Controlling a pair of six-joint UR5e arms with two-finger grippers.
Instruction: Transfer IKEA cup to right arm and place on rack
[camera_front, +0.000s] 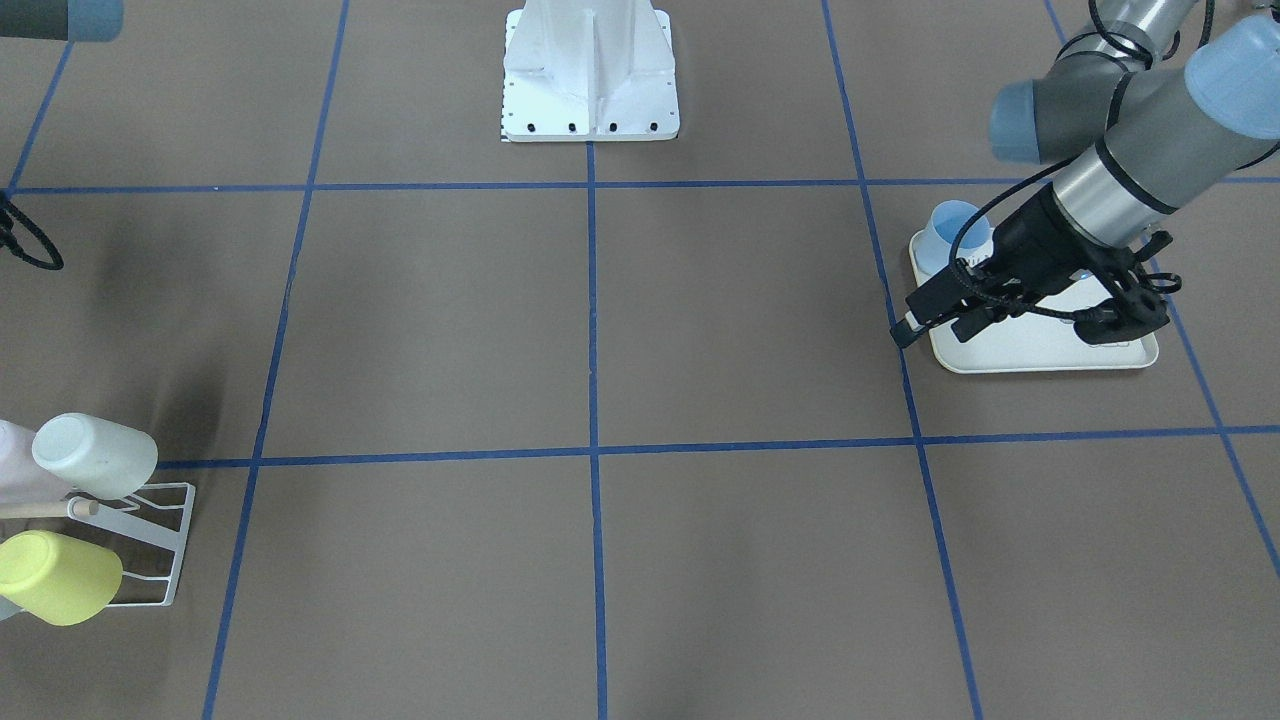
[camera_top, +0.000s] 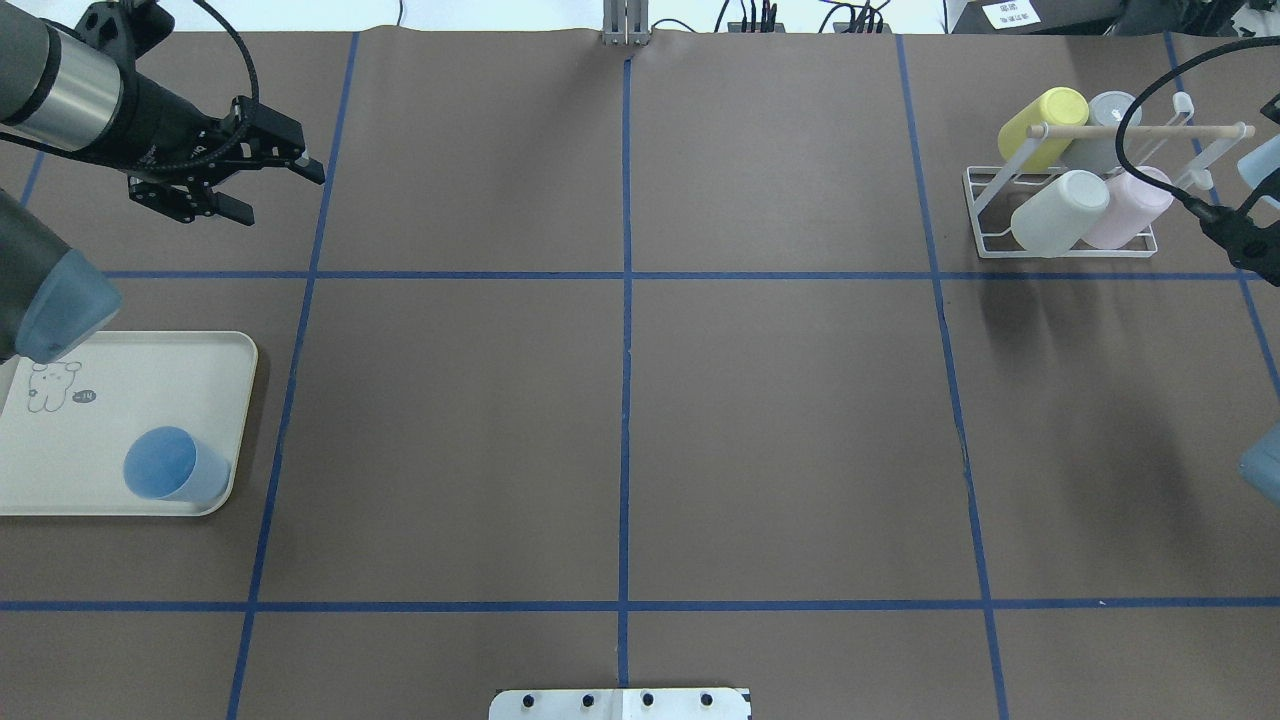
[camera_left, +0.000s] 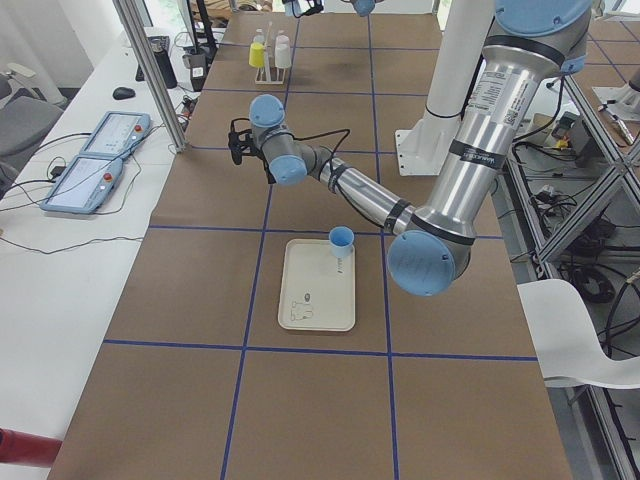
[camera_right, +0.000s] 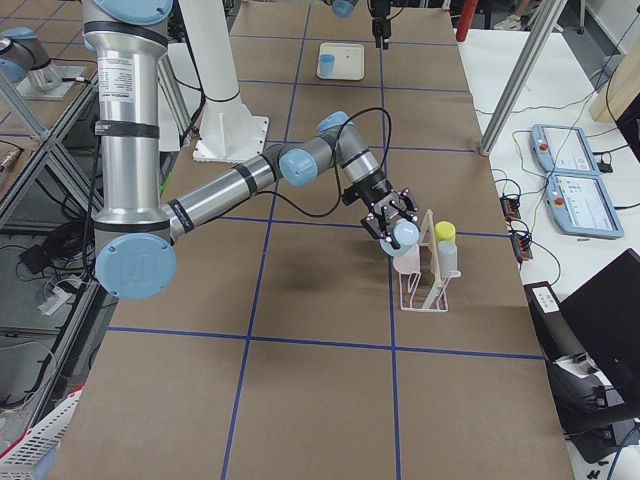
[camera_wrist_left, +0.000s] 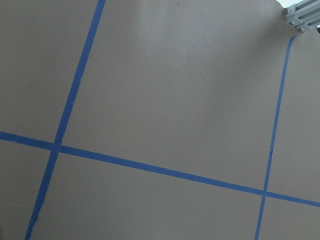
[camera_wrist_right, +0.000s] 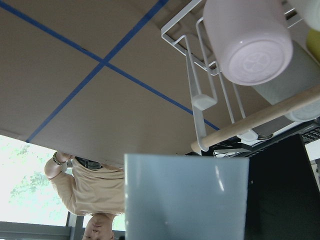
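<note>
A pale-blue IKEA cup (camera_wrist_right: 186, 196) fills the bottom of the right wrist view and hangs in the air, with my right gripper (camera_right: 397, 227) shut on it. It is right beside the white wire rack (camera_right: 425, 287), level with the wooden dowel (camera_wrist_right: 260, 117). The same cup (camera_top: 1262, 163) shows at the overhead view's right edge. My left gripper (camera_top: 282, 195) is open and holds nothing, far back on the left, away from the tray (camera_top: 100, 400).
Yellow (camera_top: 1042, 125), white (camera_top: 1058, 212), pink (camera_top: 1130, 208) and grey (camera_top: 1108, 130) cups hang on the rack (camera_top: 1070, 248). A darker blue cup (camera_top: 175, 466) stands upright on the rabbit-printed tray's near corner. The white robot base (camera_front: 590, 75) stands at the middle of the table's near edge. A person shows in the right wrist view.
</note>
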